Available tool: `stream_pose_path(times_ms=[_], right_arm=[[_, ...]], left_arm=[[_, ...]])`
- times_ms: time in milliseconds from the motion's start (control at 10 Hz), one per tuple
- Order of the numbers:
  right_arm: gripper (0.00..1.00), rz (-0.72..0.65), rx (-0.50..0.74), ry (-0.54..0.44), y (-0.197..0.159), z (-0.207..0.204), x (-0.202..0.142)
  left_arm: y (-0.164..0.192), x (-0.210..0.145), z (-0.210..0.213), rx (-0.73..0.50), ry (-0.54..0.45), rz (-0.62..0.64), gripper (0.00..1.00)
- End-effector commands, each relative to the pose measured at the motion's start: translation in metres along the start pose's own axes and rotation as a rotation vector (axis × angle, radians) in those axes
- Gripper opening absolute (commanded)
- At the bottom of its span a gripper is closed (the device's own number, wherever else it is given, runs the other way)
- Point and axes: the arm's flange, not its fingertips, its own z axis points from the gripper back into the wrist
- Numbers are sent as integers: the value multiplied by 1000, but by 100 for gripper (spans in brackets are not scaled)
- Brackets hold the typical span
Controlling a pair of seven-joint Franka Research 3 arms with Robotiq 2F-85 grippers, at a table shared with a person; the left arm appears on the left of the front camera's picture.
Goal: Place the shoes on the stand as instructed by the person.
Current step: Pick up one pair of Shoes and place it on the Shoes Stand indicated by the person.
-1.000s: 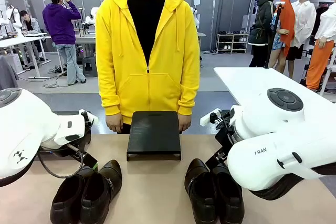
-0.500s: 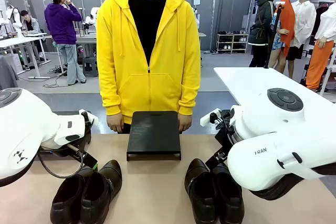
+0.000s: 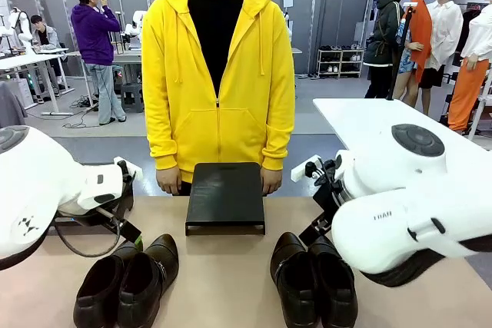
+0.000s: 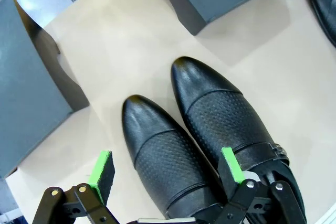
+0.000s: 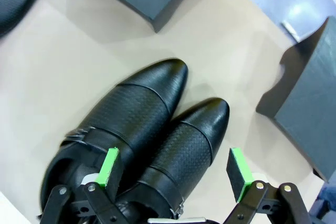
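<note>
The left gripper [image 4: 167, 167] hangs wide open just above one pair of black strap shoes [image 4: 205, 145], with one shoe lying between its pads. The right gripper [image 5: 174, 170] gapes equally wide above the other pair [image 5: 142, 129]. Beyond both grippers, the black stand [image 3: 225, 193] sits before the person [image 3: 217, 74].

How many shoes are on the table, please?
4: one pair side by side at the table's front left, another pair at its front right; more could lie out of frame.
</note>
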Motion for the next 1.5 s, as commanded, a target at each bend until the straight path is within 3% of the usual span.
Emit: stream_pose_path(times_ms=[0,100,300,500,700,900,1000,1200,1400], right_arm=[[100,-15,157,-28,-26,49,22],[100,-36,242,-52,-35,70,29],[100,-76,338,-75,-66,105,26],[100,-164,505,-150,-108,136,-7],[100,-276,643,-263,-160,165,-67],[100,-370,750,-432,-204,203,-144],[100,-431,746,-515,-218,219,-177],[100,-532,676,-604,-224,244,-233],[100,-619,599,-652,-222,265,-261]], left_arm=[[26,12,38,-56,-17,-34,100],[36,17,60,-129,-27,-28,100],[64,17,107,-402,-71,59,100],[101,-8,155,-625,-142,148,100],[152,-62,202,-801,-262,282,100],[188,-140,236,-883,-426,403,100],[194,-174,247,-849,-483,480,100],[201,-240,265,-772,-547,641,100],[206,-274,283,-694,-614,732,100]])
